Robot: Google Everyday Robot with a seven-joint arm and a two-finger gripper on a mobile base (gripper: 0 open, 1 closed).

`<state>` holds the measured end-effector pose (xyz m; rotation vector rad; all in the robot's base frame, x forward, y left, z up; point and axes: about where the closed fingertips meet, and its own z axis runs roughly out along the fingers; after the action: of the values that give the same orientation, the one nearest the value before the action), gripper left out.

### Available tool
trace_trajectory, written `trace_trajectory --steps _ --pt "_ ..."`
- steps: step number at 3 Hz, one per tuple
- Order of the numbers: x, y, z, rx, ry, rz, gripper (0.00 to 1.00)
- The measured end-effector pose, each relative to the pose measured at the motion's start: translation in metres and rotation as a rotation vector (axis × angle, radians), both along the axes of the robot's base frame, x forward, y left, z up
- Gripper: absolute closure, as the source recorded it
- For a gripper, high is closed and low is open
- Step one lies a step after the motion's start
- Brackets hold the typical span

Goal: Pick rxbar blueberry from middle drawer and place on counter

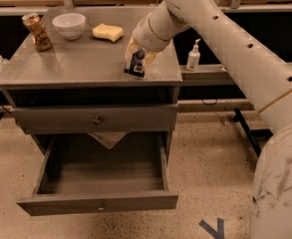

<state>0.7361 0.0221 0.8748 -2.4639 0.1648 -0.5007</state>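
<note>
High camera, maybe head-mounted, faces down; gripper (138, 57) releasing rxbar blueberry (135, 66) upper-centre.

The speckled beige floor (210, 148) bears a blue tape mark (213, 228); a grey ledge (210, 74) holds a pump bottle (193, 58).

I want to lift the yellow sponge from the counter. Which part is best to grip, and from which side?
Probably from above, jaws across the narrower width of the yellow sponge near its middle: it lies flat on the counter as a low block with free sides, apart from the white bowl. The gripper is near the counter's front edge, opening to release the rxbar blueberry.
</note>
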Motion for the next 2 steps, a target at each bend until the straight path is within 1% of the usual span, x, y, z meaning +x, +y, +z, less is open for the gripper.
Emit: trace_trajectory --steps 1,2 --pt "-0.0001 0.0019 -0.0025 0.0 0.003 0.003 0.54" --pt "-0.0001 0.0049 -0.0062 -0.001 0.009 0.008 0.23"
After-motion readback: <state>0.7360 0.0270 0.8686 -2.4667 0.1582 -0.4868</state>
